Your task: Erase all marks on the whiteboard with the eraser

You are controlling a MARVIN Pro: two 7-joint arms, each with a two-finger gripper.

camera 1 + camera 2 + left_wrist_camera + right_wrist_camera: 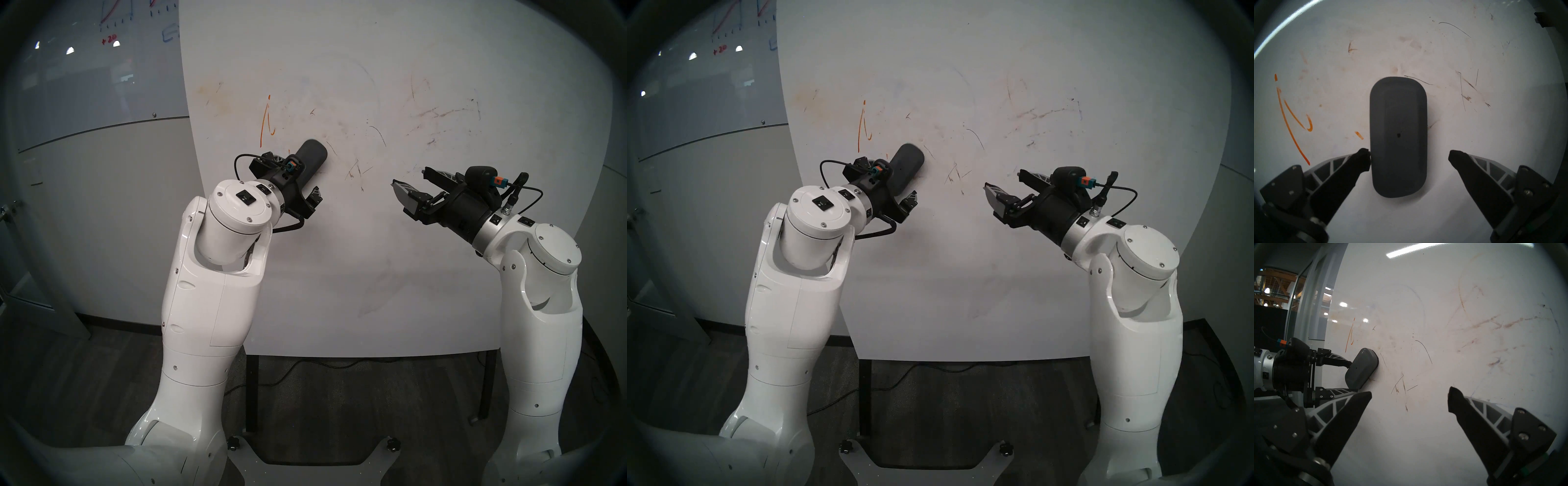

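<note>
The eraser (1398,135) sits flat against the whiteboard (373,271), stuck there by itself. It looks light and hard. The left hand (1407,159) is wide apart around it, one finger touching its long side. Pinch the long sides.

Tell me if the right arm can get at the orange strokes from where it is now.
Probably not directly: the left gripper and eraser sit between the right gripper and the orange strokes.
</note>
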